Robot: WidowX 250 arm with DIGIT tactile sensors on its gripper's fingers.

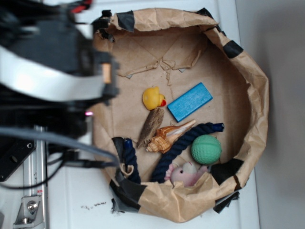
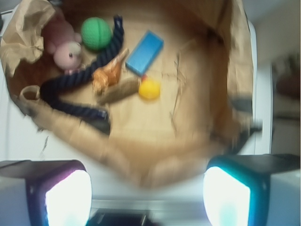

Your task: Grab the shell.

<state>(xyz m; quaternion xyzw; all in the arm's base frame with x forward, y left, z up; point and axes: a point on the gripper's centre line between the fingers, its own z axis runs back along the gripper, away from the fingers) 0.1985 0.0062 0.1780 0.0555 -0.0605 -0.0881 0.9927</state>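
The shell (image 1: 169, 136) is tan-orange with cream stripes and lies on the floor of a brown paper basin (image 1: 143, 62), its pale point aimed at the blue block. In the wrist view the shell (image 2: 109, 73) shows at upper left, far off and blurred. My gripper (image 2: 148, 197) is open, with its two glowing pads wide apart at the bottom of the wrist view and nothing between them. It hangs high over the basin's near rim, well apart from the shell. In the exterior view only the blurred arm (image 1: 52, 71) shows at left; the fingers are hidden.
Touching the shell's left side is a flat piece of driftwood (image 1: 151, 126). A yellow duck (image 1: 153, 98), a blue block (image 1: 189, 101), a green ball (image 1: 206, 149), a pink plush toy (image 1: 186, 174) and a dark blue rope (image 1: 183, 145) share the basin. Its crumpled paper walls stand up all round.
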